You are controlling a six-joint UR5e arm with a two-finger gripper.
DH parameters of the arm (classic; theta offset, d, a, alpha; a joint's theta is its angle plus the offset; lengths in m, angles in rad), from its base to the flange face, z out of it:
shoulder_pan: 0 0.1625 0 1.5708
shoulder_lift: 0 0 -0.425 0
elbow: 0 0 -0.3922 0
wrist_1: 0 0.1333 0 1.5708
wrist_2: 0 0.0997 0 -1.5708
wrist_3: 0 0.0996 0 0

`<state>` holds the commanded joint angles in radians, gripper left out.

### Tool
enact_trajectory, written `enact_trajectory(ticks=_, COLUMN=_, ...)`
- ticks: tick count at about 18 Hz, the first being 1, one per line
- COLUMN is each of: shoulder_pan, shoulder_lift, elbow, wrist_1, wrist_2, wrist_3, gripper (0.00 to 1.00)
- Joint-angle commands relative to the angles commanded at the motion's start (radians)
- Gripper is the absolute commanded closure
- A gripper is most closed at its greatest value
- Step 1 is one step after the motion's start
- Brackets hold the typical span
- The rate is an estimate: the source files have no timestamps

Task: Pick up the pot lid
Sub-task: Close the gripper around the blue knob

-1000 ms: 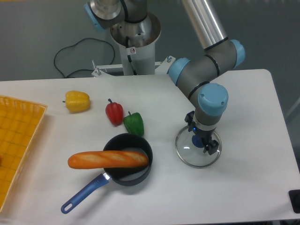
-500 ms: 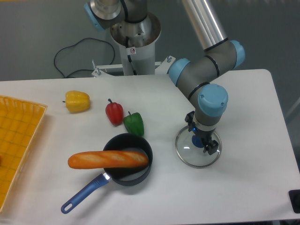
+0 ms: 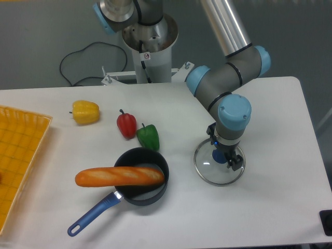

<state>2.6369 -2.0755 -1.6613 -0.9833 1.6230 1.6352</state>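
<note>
The table point(image 3: 57, 166) is white, and the peppers on it, from left to right, are yellow point(image 3: 85, 112), red point(image 3: 126, 125) and green point(image 3: 149, 138). Nearer, the baguette point(image 3: 119, 176) is orange-brown, the pan point(image 3: 136, 156) black and its handle point(image 3: 95, 213) blue. The pot lid point(image 3: 207, 169) at right is clear with a dark blue knob point(image 3: 218, 156), and the crate point(image 3: 23, 150) at far left is yellow-orange

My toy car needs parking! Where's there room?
White tabletop shows between the shiny green pepper and the clear round pot lid, and below that lid. It's crowded where the grey gripper straddles the lid's blue knob, and by the round black pan.
</note>
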Motion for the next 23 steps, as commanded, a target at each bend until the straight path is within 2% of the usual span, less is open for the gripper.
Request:
enact_trajectory(ticks=18, shoulder_pan=-0.002, shoulder_lift=-0.008, elbow=0.0, wrist_1=0.006, wrist_2=0.0, wrist_3=0.0, gripper=0.0)
enact_trajectory(ticks=23, shoulder_pan=-0.002, shoulder_lift=-0.009, elbow=0.005, wrist_1=0.005, wrist_2=0.002, wrist_3=0.002, gripper=0.18)
